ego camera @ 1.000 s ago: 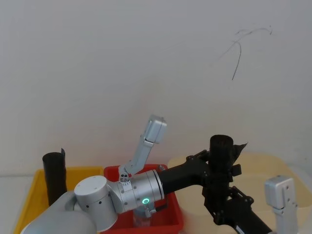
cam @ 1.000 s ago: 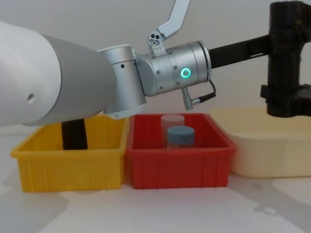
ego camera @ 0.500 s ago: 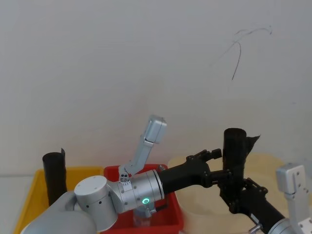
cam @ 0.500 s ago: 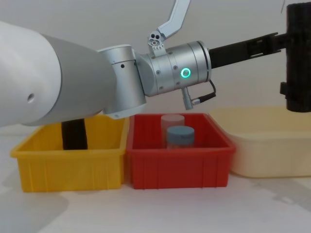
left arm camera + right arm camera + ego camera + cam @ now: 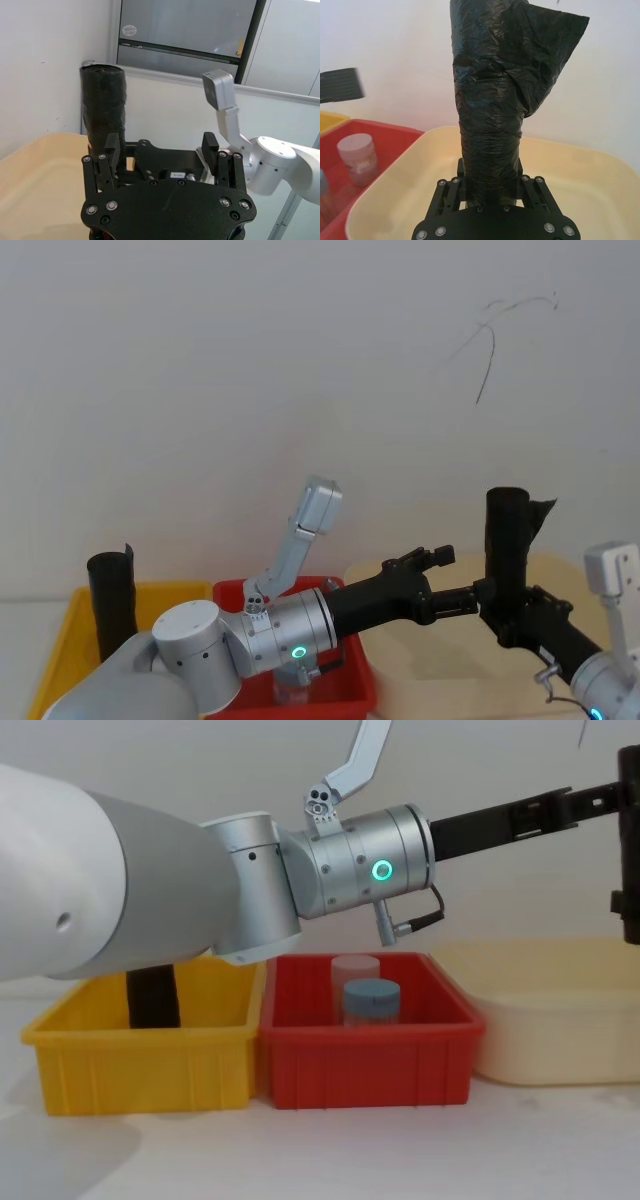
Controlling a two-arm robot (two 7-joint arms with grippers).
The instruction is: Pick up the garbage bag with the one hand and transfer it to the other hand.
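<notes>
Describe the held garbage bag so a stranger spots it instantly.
Look above the cream tub on the robot's right. The garbage bag is the black roll held upright in the right gripper, flap at its top; the other black roll stands in the yellow bin.

Garbage bag [image 5: 487,115]: creased, faintly glossy plastic; cream tub [image 5: 590,170] smooth, probably plastic.
</notes>
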